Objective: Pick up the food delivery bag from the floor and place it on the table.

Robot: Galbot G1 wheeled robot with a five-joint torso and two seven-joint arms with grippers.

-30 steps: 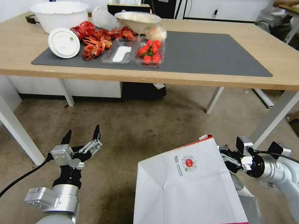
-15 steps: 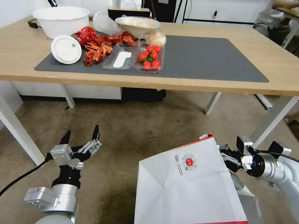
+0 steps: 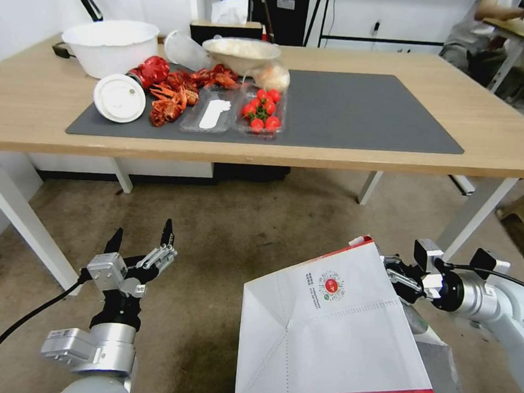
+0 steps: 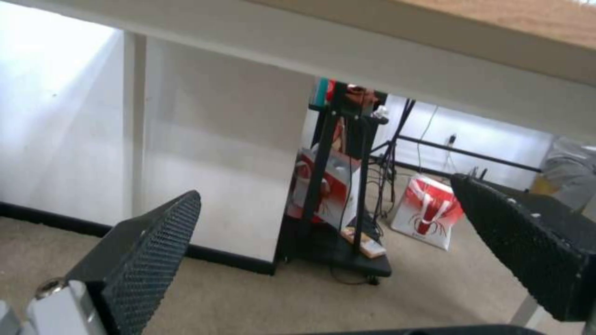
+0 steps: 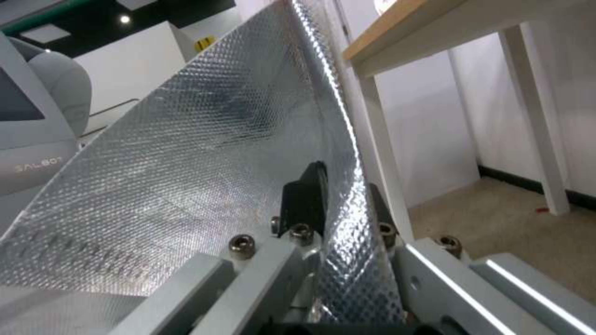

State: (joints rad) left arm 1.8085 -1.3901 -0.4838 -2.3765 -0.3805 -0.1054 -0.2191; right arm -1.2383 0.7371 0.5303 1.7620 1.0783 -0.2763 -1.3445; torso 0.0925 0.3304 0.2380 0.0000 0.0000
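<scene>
Camera layout: one head view, two wrist views.
Head: high, facing forward and down over table (image 3: pixel 505 141) and floor (image 3: pixel 241 237). Left wrist: low, looking under the table (image 4: pixel 435 51). Right wrist: pressed close against bag (image 5: pixel 186 153) lining; table (image 5: pixel 397 37) beyond.

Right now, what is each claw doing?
Left gripper: open, empty, low above the floor.
Right gripper: shut on the food delivery bag's rim.

R fingers (image 5: pixel 304 200) pinching bag's foil wall (image 5: pixel 186 153), table leg (image 5: pixel 534 116) behind
</scene>
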